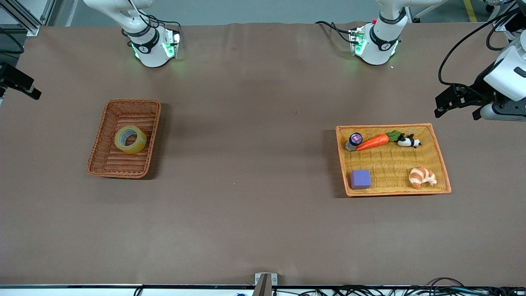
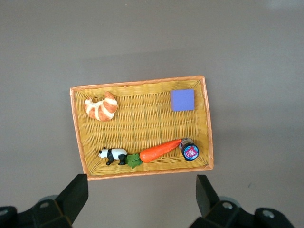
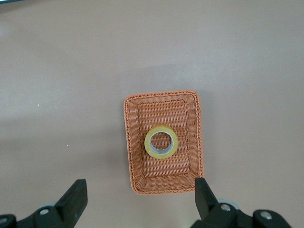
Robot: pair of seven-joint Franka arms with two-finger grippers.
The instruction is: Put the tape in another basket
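Observation:
The tape, a yellowish translucent ring, lies flat in the darker reddish-brown wicker basket toward the right arm's end of the table. It also shows in the right wrist view, in the middle of the basket. My right gripper is open and empty, high over the table beside this basket; it shows at the front view's edge. My left gripper is open and empty, high over the table beside the lighter basket; it also shows in the front view.
The lighter orange-yellow wicker basket toward the left arm's end holds a croissant, a purple block, a carrot, a toy panda and a small jar. Brown table between the baskets.

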